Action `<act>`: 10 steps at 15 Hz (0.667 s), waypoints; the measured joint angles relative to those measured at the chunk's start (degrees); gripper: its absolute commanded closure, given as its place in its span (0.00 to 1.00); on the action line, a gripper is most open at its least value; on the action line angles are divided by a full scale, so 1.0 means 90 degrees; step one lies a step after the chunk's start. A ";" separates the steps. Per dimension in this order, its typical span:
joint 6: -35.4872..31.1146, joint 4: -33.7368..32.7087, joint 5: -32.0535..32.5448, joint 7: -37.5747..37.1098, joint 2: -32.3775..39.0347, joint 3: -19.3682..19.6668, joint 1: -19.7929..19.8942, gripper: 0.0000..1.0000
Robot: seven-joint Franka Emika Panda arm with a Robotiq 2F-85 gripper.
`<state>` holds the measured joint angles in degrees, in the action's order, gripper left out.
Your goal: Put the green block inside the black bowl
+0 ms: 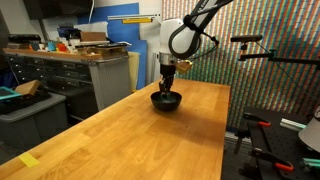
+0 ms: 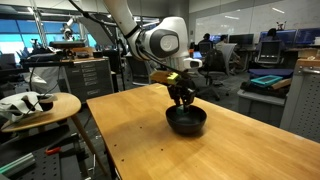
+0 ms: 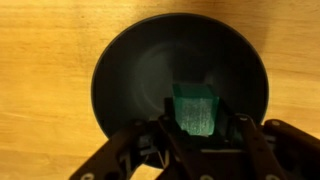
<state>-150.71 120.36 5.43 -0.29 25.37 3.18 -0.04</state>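
The black bowl (image 1: 166,100) stands on the wooden table, also seen in an exterior view (image 2: 186,121) and filling the wrist view (image 3: 150,70). My gripper (image 3: 197,128) hangs just above the bowl's inside and is shut on the green block (image 3: 194,110), a small dark-green cube held between the fingers over the bowl's hollow. In both exterior views the gripper (image 1: 169,82) (image 2: 182,97) sits right over the bowl.
The wooden table (image 1: 150,140) stretches toward the camera. A flat yellow piece (image 1: 29,160) lies near its front corner. A round side table with objects (image 2: 35,103) stands off to one side. Cabinets and benches stand behind.
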 measured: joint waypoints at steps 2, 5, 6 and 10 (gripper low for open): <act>-0.0216 0.0077 -0.0050 -0.0142 0.0078 0.0005 0.0038 0.83; -0.0415 0.0128 -0.0173 -0.0275 0.0171 0.0011 0.0090 0.33; -0.0450 0.0140 -0.0231 -0.0305 0.0194 0.0012 0.0108 0.31; -0.0530 0.0159 -0.0459 -0.0386 0.0236 0.0014 0.0181 0.01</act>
<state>-155.48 121.79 1.30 -3.76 27.50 3.30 1.58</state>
